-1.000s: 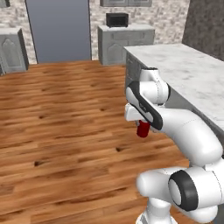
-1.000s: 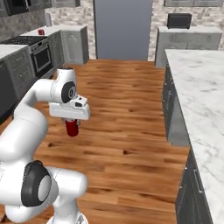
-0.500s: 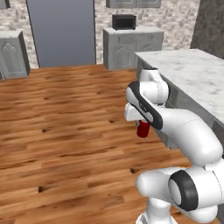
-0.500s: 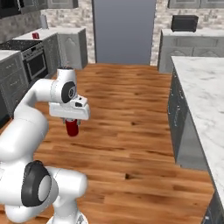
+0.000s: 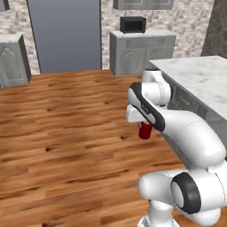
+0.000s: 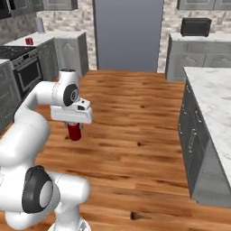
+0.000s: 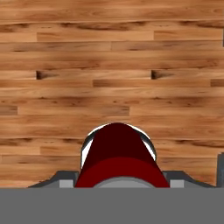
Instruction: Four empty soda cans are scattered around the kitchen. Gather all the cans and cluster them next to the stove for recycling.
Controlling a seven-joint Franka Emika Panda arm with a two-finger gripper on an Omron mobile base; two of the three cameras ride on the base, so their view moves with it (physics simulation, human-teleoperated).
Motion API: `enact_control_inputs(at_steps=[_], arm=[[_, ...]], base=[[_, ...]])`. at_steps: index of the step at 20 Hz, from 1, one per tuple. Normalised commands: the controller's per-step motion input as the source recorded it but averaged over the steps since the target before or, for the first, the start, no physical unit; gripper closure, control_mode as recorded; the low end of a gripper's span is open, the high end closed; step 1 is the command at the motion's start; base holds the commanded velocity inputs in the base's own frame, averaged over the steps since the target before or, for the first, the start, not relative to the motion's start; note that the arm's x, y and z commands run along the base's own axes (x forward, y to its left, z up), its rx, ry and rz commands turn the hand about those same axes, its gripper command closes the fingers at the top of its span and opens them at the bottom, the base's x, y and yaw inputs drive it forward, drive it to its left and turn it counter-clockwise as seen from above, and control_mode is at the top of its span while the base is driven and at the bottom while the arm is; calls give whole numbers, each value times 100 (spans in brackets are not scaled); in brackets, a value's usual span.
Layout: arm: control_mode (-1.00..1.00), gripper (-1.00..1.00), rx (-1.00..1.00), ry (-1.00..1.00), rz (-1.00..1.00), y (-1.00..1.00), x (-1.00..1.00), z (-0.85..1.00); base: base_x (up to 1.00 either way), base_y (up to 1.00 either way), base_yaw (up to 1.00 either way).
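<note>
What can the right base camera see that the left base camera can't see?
Right base view alone: the stove at far left, and a second red can standing on the counter past it. Both share a grey cabinet left of the tall grey door, the hand shut on a red soda can above the wood floor, the marble island and the black microwave.

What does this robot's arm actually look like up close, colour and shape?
The arm is glossy white, built from thick rounded segments like fat tubes, with dark grey-black bands and round caps at the joints. It ends in a boxy white gripper. No cables are visible.
</note>
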Motion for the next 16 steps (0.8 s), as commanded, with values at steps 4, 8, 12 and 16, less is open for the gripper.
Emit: enact_control_inputs(at_steps=[4, 8, 12, 16], arm=[[100, 100, 0, 0, 0, 0, 0, 0], [100, 100, 0, 0, 0, 0, 0, 0], [100, 100, 0, 0, 0, 0, 0, 0], [100, 100, 0, 0, 0, 0, 0, 0]], base=[[100, 41, 0], [100, 35, 0], [100, 32, 0], [100, 32, 0]])
